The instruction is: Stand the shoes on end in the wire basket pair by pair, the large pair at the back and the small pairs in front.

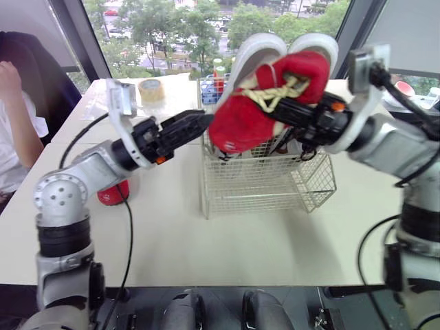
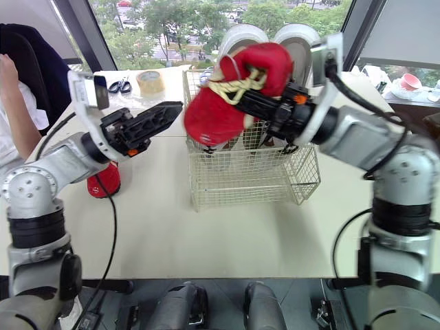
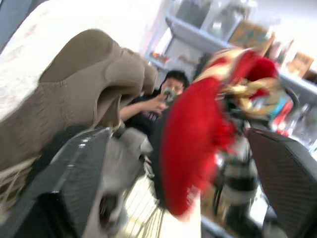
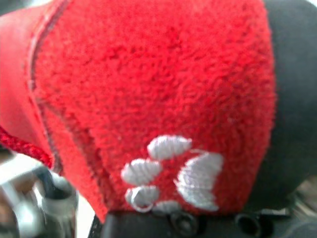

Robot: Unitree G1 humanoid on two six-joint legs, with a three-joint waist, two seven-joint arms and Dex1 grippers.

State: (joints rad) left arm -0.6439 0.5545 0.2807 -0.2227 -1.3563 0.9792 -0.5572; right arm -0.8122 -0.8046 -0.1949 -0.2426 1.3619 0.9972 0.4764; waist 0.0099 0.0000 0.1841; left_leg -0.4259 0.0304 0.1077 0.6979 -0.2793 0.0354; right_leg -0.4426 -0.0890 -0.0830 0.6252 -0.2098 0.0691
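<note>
right hand [image 1: 297,110] is clamped on a fuzzy red shoe [image 1: 240,120] with cream laces [image 1: 278,93], holding it tilted in the air above the front left corner of the wire basket [image 1: 268,185]; the right wrist view shows a white paw mark [image 4: 171,171] stitched on this shoe; left hand [image 1: 196,124] hovers just left of the basket's rim, its fingers apart, tips pointing at the red shoe and near it; the large pair [image 1: 260,47] stands on end at the back of the basket, pale soles toward the camera; a second red shoe [image 1: 113,194] lies on the table [image 1: 240,240] left of the basket; a tape roll [image 1: 151,89] and scissors [image 2: 122,85] lie beyond the basket's left side; a person [image 1: 14,130] sits far to the left of the basket
</note>
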